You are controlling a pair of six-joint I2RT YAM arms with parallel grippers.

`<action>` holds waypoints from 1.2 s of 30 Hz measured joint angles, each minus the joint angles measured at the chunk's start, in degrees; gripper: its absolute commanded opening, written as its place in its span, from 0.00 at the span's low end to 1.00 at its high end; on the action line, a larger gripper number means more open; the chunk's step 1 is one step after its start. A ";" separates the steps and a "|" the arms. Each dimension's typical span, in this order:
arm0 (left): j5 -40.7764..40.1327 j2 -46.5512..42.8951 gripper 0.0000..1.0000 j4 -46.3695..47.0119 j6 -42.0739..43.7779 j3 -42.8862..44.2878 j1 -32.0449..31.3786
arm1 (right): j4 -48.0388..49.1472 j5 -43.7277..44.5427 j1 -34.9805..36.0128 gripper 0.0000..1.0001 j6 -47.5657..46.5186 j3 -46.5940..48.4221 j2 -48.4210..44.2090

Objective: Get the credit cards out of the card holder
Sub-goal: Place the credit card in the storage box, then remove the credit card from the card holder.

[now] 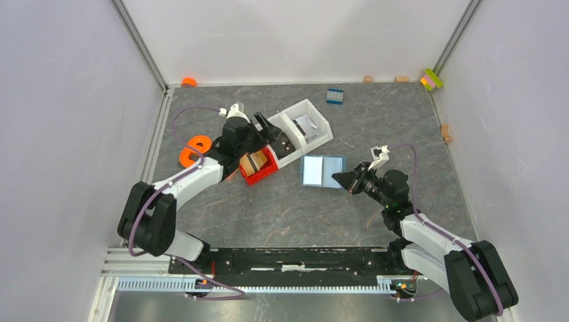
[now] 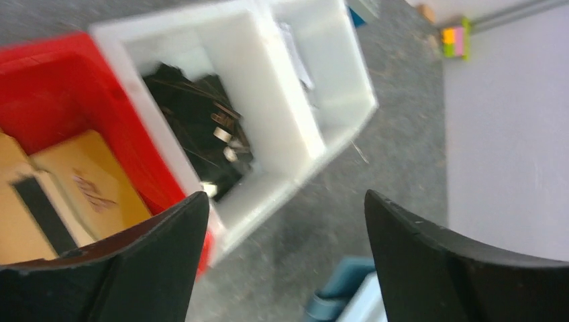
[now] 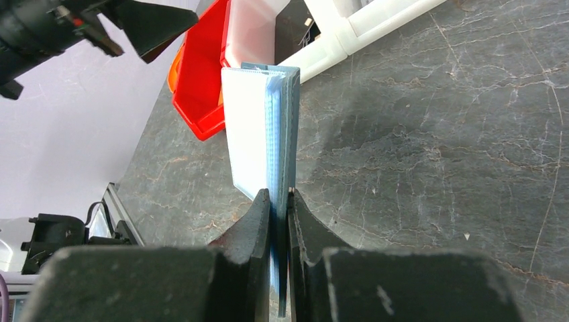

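The card holder (image 1: 322,171) is held open above the table with its pale blue inside facing up. My right gripper (image 1: 347,180) is shut on its right edge; the right wrist view shows the teal cover and pale leaves (image 3: 258,127) pinched edge-on between the jaws (image 3: 280,198). Tan credit cards (image 1: 253,163) lie in a red bin (image 1: 269,172), and the left wrist view shows them (image 2: 67,194) at its lower left. My left gripper (image 1: 272,134) hangs open and empty over the edge where the red and white bins meet, its jaws (image 2: 285,201) wide apart.
A white two-compartment bin (image 1: 305,104) touches the red bin, with a black wallet (image 2: 194,127) in the nearer compartment. An orange ring (image 1: 194,149) lies to the left. A small blue studded brick (image 1: 335,96) and coloured bricks (image 1: 431,79) sit near the back wall.
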 measured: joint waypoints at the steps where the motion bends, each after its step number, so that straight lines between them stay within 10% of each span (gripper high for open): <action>1: 0.79 -1.36 1.00 -0.15 -0.28 -0.50 -0.90 | 0.11 -0.22 0.00 0.00 -0.02 0.00 0.04; 9: 5.51 -7.50 1.00 1.33 -0.37 -3.98 -14.16 | 0.72 -3.02 0.00 0.00 0.28 0.00 0.28; 25: 15.91 -5.79 0.91 7.72 7.56 -7.78 -15.10 | 5.01 -8.24 0.00 0.00 2.10 0.04 -1.79; 36: 27.80 2.32 0.17 21.46 4.50 -9.81 -15.17 | 6.78 -8.33 0.00 0.15 2.01 0.04 -2.32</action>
